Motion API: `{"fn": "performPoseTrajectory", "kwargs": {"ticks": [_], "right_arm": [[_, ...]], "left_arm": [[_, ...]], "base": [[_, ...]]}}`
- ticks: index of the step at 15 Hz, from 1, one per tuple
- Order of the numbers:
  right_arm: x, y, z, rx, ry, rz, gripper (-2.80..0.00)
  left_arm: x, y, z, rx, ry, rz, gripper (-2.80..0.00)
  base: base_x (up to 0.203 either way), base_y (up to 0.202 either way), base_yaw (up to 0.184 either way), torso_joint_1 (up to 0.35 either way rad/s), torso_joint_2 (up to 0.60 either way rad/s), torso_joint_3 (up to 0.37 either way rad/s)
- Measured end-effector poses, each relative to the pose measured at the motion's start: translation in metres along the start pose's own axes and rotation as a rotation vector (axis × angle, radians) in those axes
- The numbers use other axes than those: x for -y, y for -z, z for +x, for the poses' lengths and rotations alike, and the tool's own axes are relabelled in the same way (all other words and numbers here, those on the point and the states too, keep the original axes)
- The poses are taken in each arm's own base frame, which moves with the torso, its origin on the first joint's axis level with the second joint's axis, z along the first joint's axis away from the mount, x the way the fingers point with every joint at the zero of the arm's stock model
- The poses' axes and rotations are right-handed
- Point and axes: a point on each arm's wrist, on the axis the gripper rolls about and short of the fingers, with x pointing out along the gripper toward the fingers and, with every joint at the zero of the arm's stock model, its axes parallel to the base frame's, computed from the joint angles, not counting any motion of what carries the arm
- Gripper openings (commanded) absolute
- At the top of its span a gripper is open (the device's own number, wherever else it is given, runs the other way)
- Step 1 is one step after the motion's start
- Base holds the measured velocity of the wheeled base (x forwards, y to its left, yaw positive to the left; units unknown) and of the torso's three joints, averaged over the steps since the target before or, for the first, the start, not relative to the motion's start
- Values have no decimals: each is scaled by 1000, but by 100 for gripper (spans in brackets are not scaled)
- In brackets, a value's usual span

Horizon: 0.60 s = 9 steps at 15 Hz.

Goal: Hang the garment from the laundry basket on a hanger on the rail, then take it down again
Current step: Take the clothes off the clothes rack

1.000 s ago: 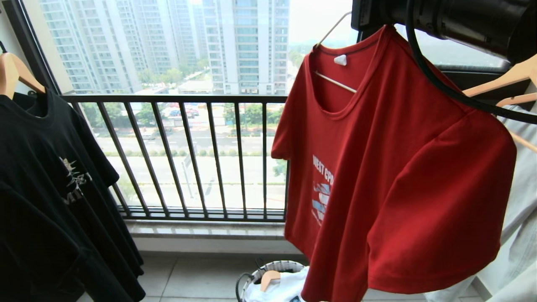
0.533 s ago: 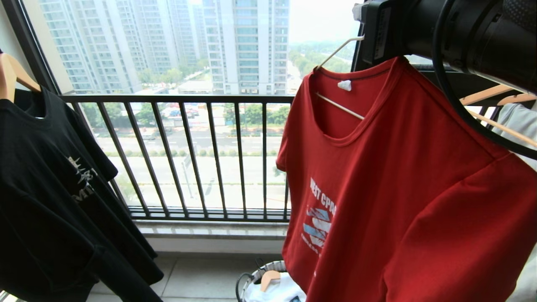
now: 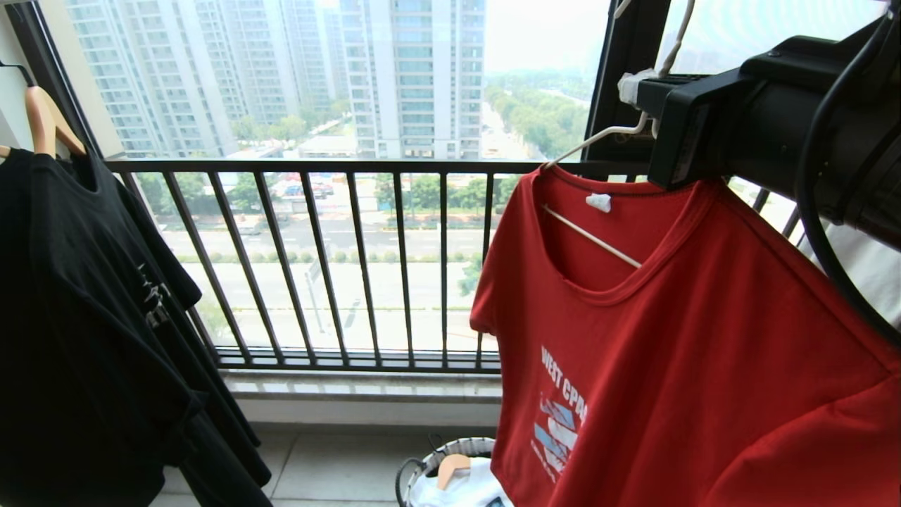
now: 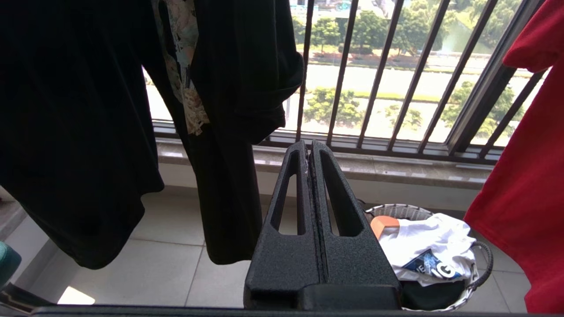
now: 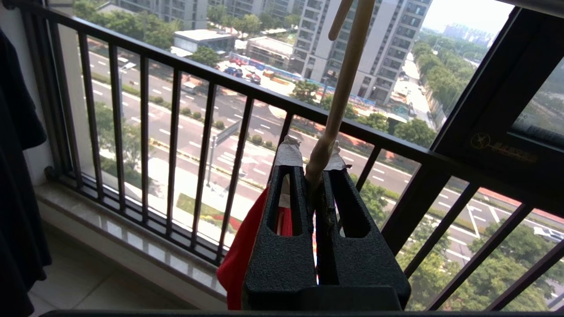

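Red short-sleeved T-shirt with white "WEST CPA…" lettering (image 3: 676, 366) hangs on thin white wire hanger (image 3: 598, 134), held up near the window, well above the small round woven laundry basket (image 3: 450, 451) on the floor. Right gripper (image 5: 320, 169) has its fingers clamped on the hanger's neck just below the hook, likely so the shirt hangs free while carried; no rail in view. Left gripper (image 4: 309, 152) idle, fingers pressed together, empty, low near the basket. Counts: one red shirt, one wire hanger, one basket holding white cloth and a wooden hanger, one black printed T-shirt (image 3: 77, 317) on a wooden hanger, far left.
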Motion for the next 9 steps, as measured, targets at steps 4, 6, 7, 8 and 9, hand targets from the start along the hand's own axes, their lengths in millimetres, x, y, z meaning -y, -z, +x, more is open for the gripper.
{"fn": "performPoseTrajectory", "kwargs": {"ticks": [4,6,7,8,9], "right_arm": [[-6,28,-6,-79,-64,99,-280],[-7,43,-5,-120,-99,110,-280],[-4,52,-1,-142,-110,121,-280],[-1,60,3,-164,-122,139,-280],[2,68,6,-182,-151,151,-280]], "left_arm": [[0,0,0,0,0,0,-280],[0,0,0,0,0,1,-280],[0,0,0,0,0,1,-280],[0,0,0,0,0,1,-280],[0,0,0,0,0,1,-280]], "base": [[0,0,0,0,0,0],[0,0,0,0,0,0],[0,0,0,0,0,0],[0,0,0,0,0,0],[0,0,0,0,0,0]]}}
